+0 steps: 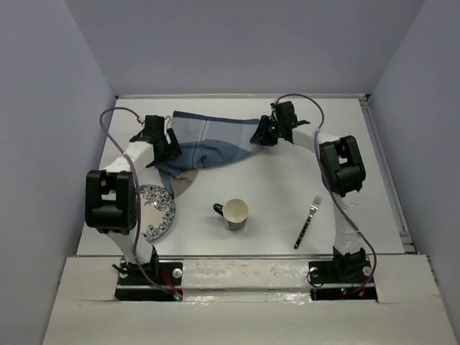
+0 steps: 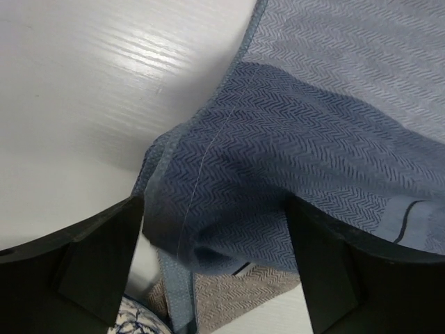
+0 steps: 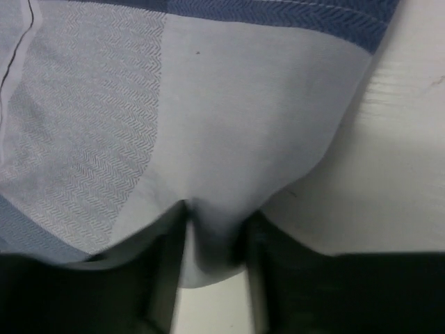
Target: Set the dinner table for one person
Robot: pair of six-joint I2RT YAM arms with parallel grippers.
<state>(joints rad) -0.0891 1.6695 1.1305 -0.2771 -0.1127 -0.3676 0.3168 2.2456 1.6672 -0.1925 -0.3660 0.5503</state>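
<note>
Across the upper middle of the top view, a blue mat (image 1: 215, 140) is lying rumpled on the white table (image 1: 287, 180), which is filling most of the frame, with a gripper at each end. At the mat's left end, the left gripper (image 1: 167, 149) is pointing down over a folded-under corner. Its wrist view is showing the jaws standing wide apart, with a bunched fold of dark blue mat (image 2: 292, 139) filling the gap at the left gripper (image 2: 214, 209); the cloth is reaching both fingers but is not being pinched. A tan patch of the mat and the plate's patterned rim are showing at the bottom edge, with bare table (image 2: 90, 83) at upper left.

At the mat's right end, the right gripper (image 1: 260, 135) is meeting the cloth. Its wrist view is showing the jaws nearly closed at the right gripper (image 3: 212, 229), pinching a pale edge of the mat (image 3: 208, 104), with table (image 3: 396, 174) at right.

Lower in the top view, a plate (image 1: 157, 212) is sitting at left, partly under the left arm, a mug (image 1: 234, 213) is standing upright in the centre, and a fork (image 1: 307, 221) is lying at right.
</note>
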